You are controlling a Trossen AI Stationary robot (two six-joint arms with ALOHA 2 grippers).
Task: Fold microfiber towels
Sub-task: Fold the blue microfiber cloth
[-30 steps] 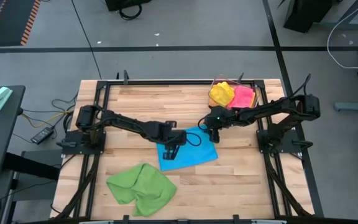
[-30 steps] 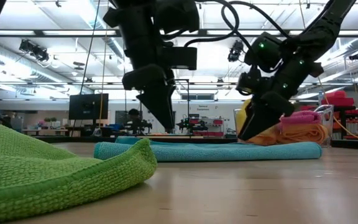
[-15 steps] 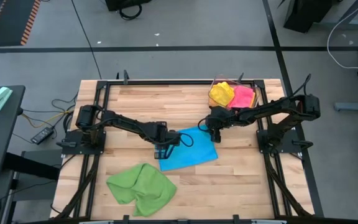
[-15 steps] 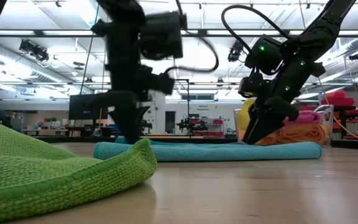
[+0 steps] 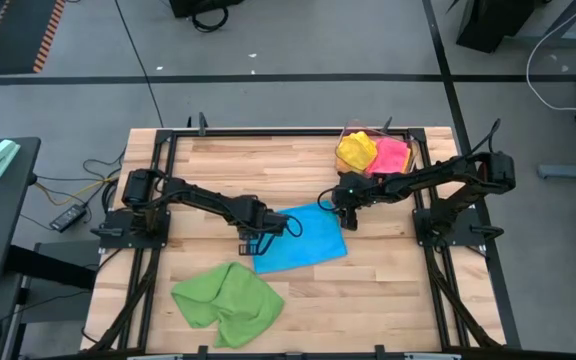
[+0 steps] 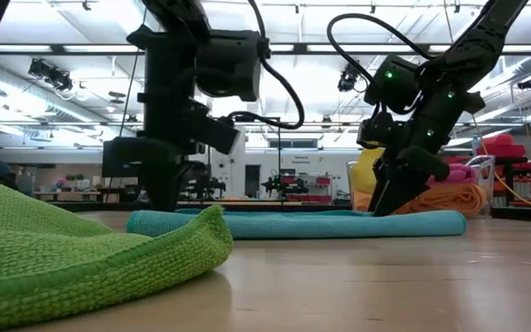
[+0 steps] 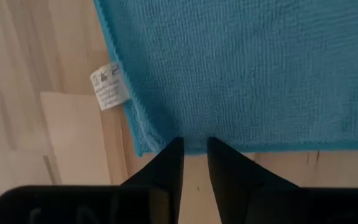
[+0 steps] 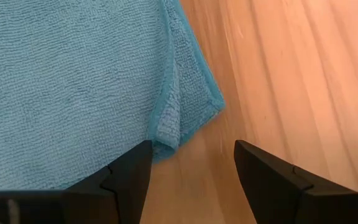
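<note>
Worktop of pale wood planks carries everything, and most of the folding appears to be left. Biggest of the cloths is the green towel, lying rumpled and unfolded near the front edge, well apart from both arms. Next comes the blue towel, spread flat at the middle of the worktop; at its far right corner the right wrist view shows a doubled layer of edge, so it may already be folded once, though I cannot be sure. At the back right corner sit the yellow towel and the pink towel, bunched together in a clear bin (the low view hints at an orange cloth under them, too hidden to count), and by my judgement these have not been dealt with. Left gripper is down at the blue towel's far left corner, beside a small white care tag; its fingers stand only a narrow gap apart at the hem, and I cannot tell whether they have pinched the cloth yet. Right gripper hovers at the towel's far right corner with its fingers spread wide, grasping nothing. So one towel is in hand, perhaps mid-fold, and the others wait.
</note>
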